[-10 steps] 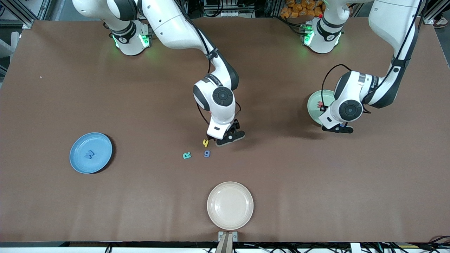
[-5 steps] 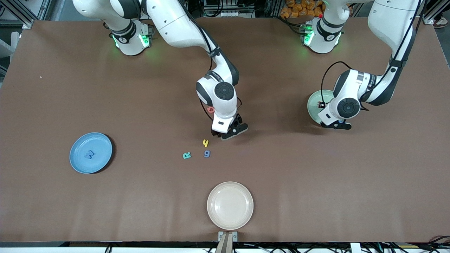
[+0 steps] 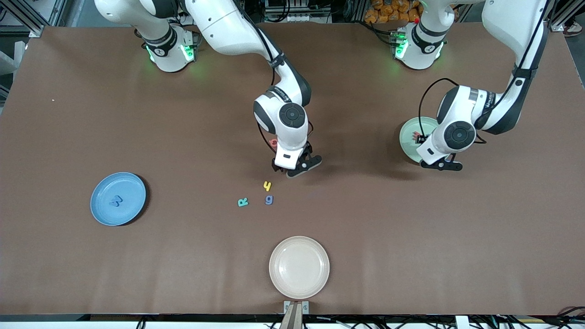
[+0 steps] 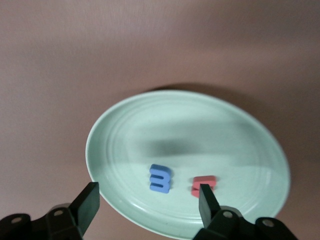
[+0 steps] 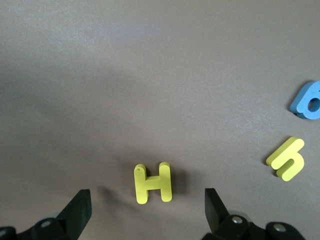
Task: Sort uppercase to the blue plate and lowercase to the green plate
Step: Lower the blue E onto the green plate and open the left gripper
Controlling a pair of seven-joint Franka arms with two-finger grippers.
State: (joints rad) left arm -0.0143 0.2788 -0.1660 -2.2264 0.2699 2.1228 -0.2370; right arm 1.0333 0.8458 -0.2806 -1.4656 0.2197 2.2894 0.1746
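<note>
- Yellow H [image 5: 153,183] hidden by right arm in front view; red round letter [image 3: 273,142] only partly seen beside the wrist.
- Right gripper [image 5: 145,212] over the H, jaws wide apart, nothing held.
- Left gripper [image 4: 147,205] over green plate [image 4: 125,125], wide apart, empty; blue E-shaped letter [image 4: 160,178], red w [image 4: 203,185] in plate.
- Blue W [image 3: 116,200] in blue plate [image 3: 103,208].

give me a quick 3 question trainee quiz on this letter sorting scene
1. True or false: the blue plate already holds a blue letter.
2. Which letter lies between the open jaws of the right gripper? A) teal R B) yellow H C) blue g
3. How many letters lie in the green plate under the left gripper?

Key: 1 true, the blue W. 2 B, the yellow H. 3 two, the blue E-shaped letter and the red w.
</note>
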